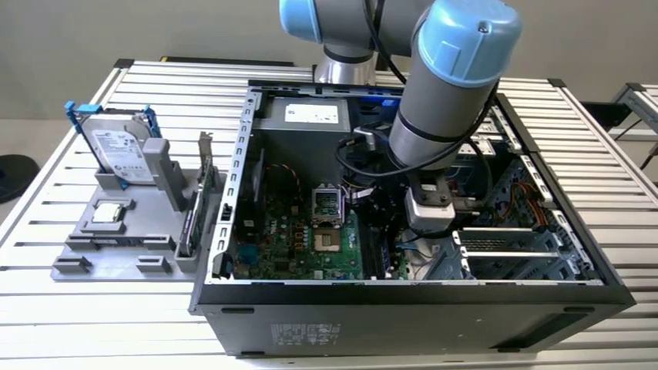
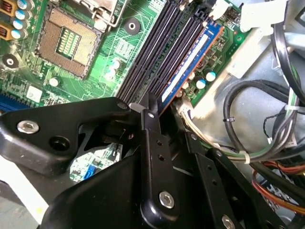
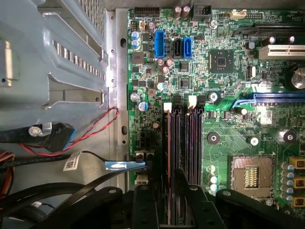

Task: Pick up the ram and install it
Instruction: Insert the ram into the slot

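Slatted metal table [image 1: 92, 308] carries an open computer case [image 1: 411, 308]; the arm reaches down into it. On the green motherboard [image 3: 228, 129] the black pincer [image 2: 151, 112] stands over the memory slots [image 3: 183, 157]. Its fingers [image 2: 155, 157] are open around the ram [image 2: 188, 67], a long narrow blue-edged stick standing on edge in one slot, beside the empty black slots.

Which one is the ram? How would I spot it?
Look inside the open computer case, at the green motherboard and its row of long black slots. The ram is the thin blue strip standing in the outermost slot, under the gripper; neighbouring slots are empty.
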Tool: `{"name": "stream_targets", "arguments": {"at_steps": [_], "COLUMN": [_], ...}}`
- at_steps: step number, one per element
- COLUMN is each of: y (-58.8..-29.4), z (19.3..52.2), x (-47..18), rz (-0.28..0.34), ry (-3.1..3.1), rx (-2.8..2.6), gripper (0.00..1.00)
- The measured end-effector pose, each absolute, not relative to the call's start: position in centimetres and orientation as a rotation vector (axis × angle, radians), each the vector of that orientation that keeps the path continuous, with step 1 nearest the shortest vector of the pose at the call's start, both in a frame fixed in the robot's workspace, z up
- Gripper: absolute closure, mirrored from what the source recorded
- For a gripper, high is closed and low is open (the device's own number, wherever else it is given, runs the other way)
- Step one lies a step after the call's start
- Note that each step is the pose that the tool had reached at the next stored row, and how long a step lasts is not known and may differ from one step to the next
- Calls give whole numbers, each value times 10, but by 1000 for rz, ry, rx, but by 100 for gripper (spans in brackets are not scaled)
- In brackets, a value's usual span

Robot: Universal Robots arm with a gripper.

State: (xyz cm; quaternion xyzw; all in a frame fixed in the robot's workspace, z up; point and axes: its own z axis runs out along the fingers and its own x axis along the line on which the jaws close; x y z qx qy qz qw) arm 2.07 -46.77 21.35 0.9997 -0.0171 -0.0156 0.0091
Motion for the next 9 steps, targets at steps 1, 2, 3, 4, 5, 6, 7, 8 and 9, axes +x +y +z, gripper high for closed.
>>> {"name": "stream_targets", "arguments": {"at_steps": [1,2,3,4,5,6,7,8,9], "y": [-468,-468,-468,-468,-468,-468,-468,-468,-468], "z": [218,222,225,228,231,235,239,244,247], "x": [21,21,20,20,20,20,20,20,20], "rz": [-49,-49,-49,-49,-49,-49,-49,-49,-49], "ry": [-53,-53,-53,-54,-53,-53,-53,-53,-53], "rx": [3123,3123,3122,3123,3122,3123,3122,3122,3121], "gripper": [0,0,0,0,0,0,0,0,0]}}
